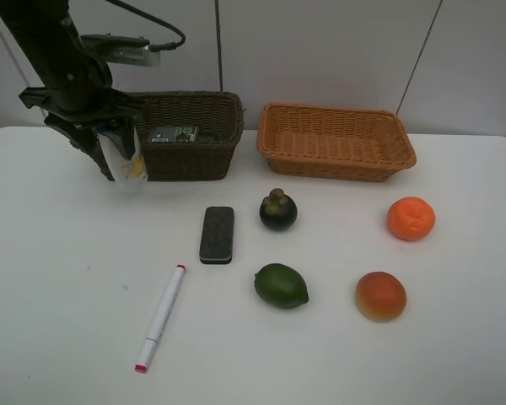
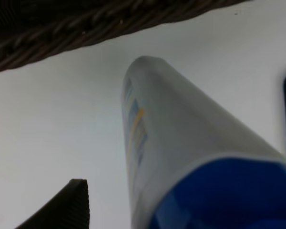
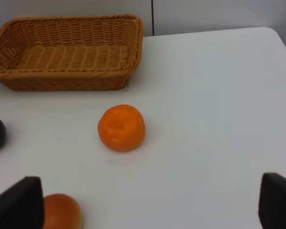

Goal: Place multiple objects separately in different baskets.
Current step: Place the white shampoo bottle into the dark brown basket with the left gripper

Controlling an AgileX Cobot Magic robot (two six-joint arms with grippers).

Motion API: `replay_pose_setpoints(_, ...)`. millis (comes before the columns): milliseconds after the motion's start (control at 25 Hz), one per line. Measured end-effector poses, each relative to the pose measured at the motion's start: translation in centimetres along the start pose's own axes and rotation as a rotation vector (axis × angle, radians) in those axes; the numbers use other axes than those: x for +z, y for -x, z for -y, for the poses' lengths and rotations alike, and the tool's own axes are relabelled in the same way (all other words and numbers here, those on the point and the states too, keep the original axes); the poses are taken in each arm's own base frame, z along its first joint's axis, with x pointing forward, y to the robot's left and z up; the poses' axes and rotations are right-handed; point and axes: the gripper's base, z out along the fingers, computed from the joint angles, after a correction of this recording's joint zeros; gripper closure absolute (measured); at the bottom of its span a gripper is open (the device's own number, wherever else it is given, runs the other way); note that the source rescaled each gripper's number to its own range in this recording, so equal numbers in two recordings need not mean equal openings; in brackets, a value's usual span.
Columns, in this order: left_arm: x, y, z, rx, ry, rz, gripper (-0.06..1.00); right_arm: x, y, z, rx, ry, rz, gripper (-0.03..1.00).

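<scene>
My left gripper [image 1: 116, 152] is shut on the white shampoo bottle [image 1: 124, 159], which tilts just left of the dark brown basket [image 1: 194, 160]. In the left wrist view the bottle [image 2: 181, 143] with its blue cap fills the frame beside one finger [image 2: 69, 207]. A flat dark grey box-like thing lies in that basket. The black eraser [image 1: 217, 234], white marker [image 1: 160, 317], mangosteen [image 1: 278, 210], green fruit [image 1: 281, 285], orange [image 1: 411, 218] and red-orange fruit [image 1: 380, 296] lie on the table. My right gripper [image 3: 148, 210] is open, hanging near the orange [image 3: 121, 128].
The light orange-tan basket [image 1: 337, 167] stands at the back right with nothing in it, also seen from the right wrist as basket [image 3: 62, 82]. The white table [image 1: 59, 278] ends in a wall behind both baskets. The left arm [image 1: 59, 59] rises at the back left.
</scene>
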Motion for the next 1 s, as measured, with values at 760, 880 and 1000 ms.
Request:
replay_pose_setpoints(760, -3.4, 9.1, -2.0, -0.132, -0.095, 0.306, 0.31, 0.0, 0.0, 0.0, 0.000, 0.000, 0.000, -0.03)
replay_pose_setpoints(880, -0.5, 9.7, -2.0, -0.137, -0.092, 0.262, 0.31, 0.0, 0.0, 0.0, 0.000, 0.000, 0.000, -0.03)
replay_pose_setpoints(1000, 0.9, 9.8, -2.1, -0.140, -0.090, 0.234, 0.31, 0.0, 0.0, 0.0, 0.000, 0.000, 0.000, -0.03)
